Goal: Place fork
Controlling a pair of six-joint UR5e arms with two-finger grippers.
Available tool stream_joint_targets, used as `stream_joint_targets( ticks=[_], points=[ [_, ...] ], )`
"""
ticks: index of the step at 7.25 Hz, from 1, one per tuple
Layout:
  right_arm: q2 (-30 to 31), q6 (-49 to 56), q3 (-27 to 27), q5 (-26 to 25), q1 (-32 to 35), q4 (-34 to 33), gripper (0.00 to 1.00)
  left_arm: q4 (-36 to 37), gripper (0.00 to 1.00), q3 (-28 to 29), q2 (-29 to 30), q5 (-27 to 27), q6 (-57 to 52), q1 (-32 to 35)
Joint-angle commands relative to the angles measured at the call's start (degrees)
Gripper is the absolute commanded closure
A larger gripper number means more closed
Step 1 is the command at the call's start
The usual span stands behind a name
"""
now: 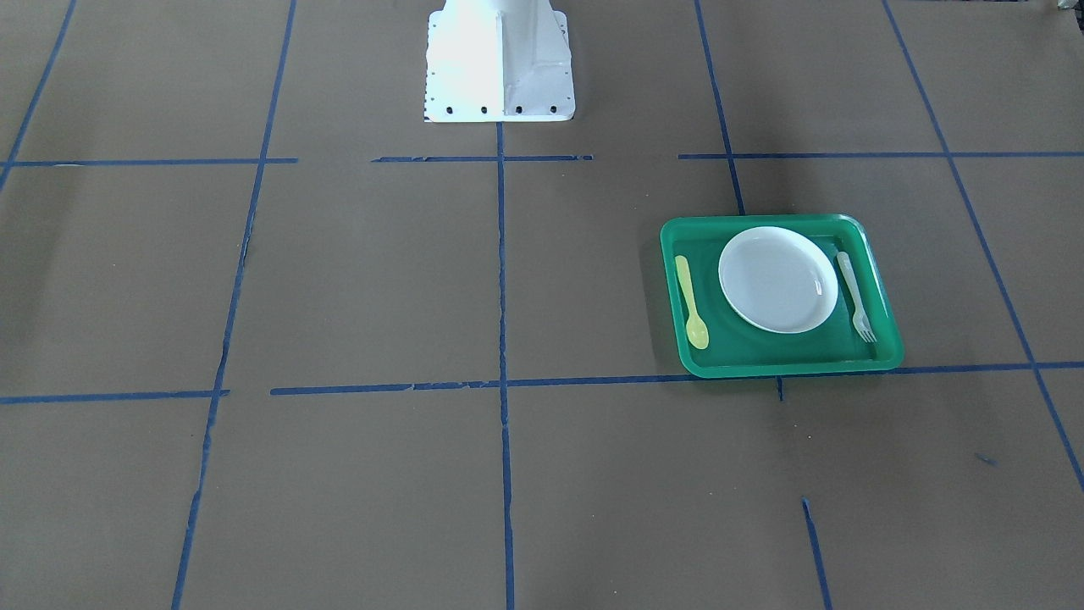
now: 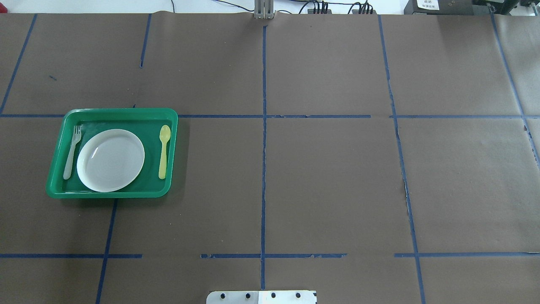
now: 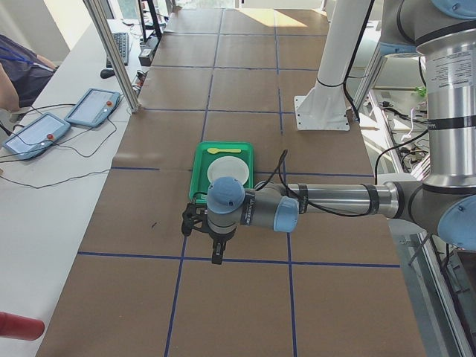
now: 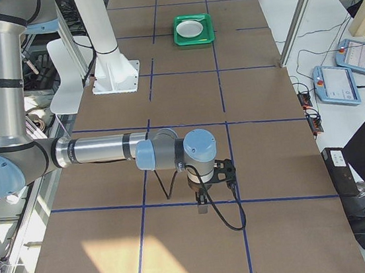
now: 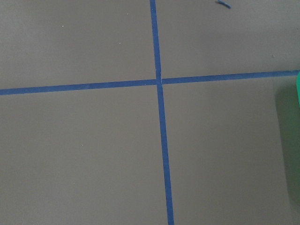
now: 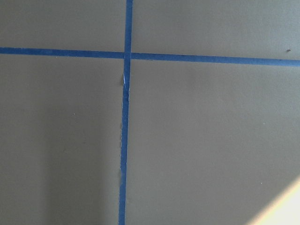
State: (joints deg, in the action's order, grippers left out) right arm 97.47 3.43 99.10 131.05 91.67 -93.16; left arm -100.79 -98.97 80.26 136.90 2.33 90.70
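In the overhead view, the fork [image 2: 71,152] lies inside the green tray [image 2: 122,113], flat on its floor at 9 o'clock of the white plate [image 2: 110,160], just beside the plate's rim. Its tines point to 12 o'clock, away from the robot, and its handle end points to 6 o'clock. The yellow spoon [image 2: 163,151] lies at 3 o'clock of the plate, bowl end also toward 12 o'clock. The tray sits on the table [image 2: 329,181] at about 9 o'clock of its middle, across the blue tape lines [image 2: 264,169].

The left gripper [image 3: 216,257] shows only in the exterior left view, hanging fingers-down over the table at 6 o'clock of the tray in that view and holding nothing; whether it is parted or closed I cannot tell. The right gripper [image 4: 203,207] shows only in the exterior right view, also pointing down over a tape line, well apart from the tray; its state cannot be told either.
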Motion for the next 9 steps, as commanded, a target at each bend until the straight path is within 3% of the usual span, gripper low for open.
stream_joint_targets(
  ticks=[1,9],
  points=[
    [0.0,0.0,0.0,0.0,0.0,0.0,0.00,-0.1,0.00,-0.2,0.4,-5.0,0.0,0.2],
    [0.0,0.0,0.0,0.0,0.0,0.0,0.00,-0.1,0.00,-0.9,0.3,-6.4,0.0,0.2]
  ],
)
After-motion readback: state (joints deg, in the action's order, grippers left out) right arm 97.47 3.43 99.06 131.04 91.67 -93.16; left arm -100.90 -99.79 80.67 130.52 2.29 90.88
